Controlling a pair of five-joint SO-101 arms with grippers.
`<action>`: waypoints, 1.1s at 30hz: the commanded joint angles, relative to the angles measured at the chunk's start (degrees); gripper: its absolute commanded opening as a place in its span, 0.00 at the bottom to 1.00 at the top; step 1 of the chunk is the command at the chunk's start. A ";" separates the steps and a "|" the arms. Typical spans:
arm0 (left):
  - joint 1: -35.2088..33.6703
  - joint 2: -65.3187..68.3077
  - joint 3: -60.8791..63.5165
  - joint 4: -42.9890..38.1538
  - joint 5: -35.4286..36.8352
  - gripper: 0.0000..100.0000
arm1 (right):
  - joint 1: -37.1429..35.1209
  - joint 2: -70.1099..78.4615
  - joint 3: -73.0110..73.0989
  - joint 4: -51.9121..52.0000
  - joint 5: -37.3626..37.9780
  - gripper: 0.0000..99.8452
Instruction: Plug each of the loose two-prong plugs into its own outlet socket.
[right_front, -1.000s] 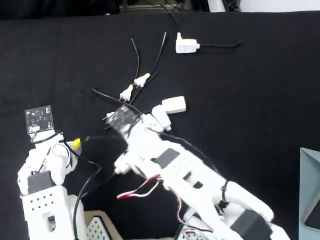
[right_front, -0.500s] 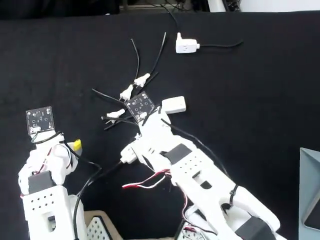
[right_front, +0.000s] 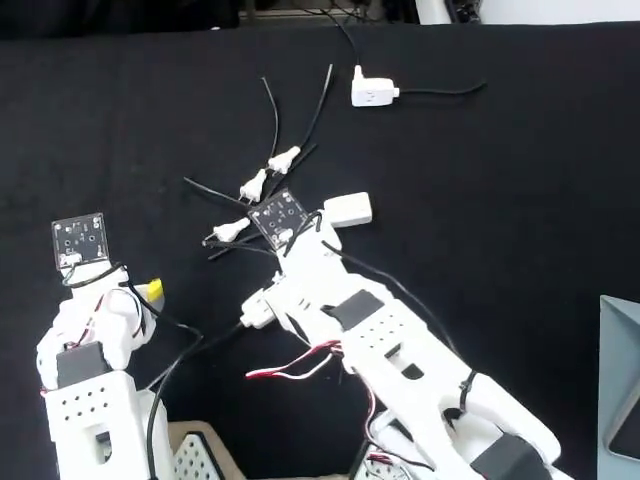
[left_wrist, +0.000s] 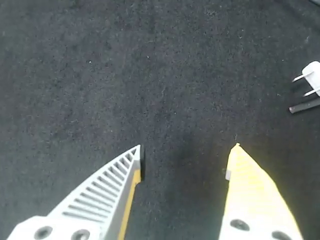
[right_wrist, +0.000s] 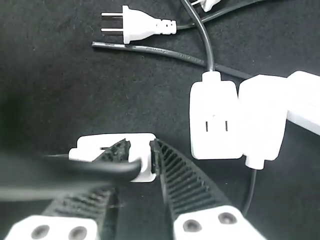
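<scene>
right gripper (right_wrist: 140, 150) clamped on a white plug (right_wrist: 100, 141) beside a socket (right_wrist: 214, 120) at centre frame; left gripper (left_wrist: 187, 147) wide over black cloth (left_wrist: 150, 60).

Surface (right_front: 520, 200): black, cords strewn across its middle.
Far plug (right_front: 284, 160): just beside middle plug (right_front: 253, 185), both white.
Near plug (right_front: 230, 230): close against the right arm's wrist (right_front: 280, 215).
Near socket (right_front: 348, 209): beside that wrist.
Far socket (right_front: 373, 93): well apart, corded.
Left arm (right_front: 95, 340): folded at the near-left corner.
</scene>
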 joint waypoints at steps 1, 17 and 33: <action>0.22 -0.62 -0.04 -0.88 0.18 0.28 | -0.26 1.27 -0.31 -0.44 0.62 0.01; 0.22 -0.62 -0.04 -0.88 0.18 0.28 | -0.53 10.42 -1.71 -3.60 5.10 0.02; 0.13 -0.62 -0.13 -1.14 0.18 0.28 | -0.62 -13.23 -6.99 16.62 -0.97 0.25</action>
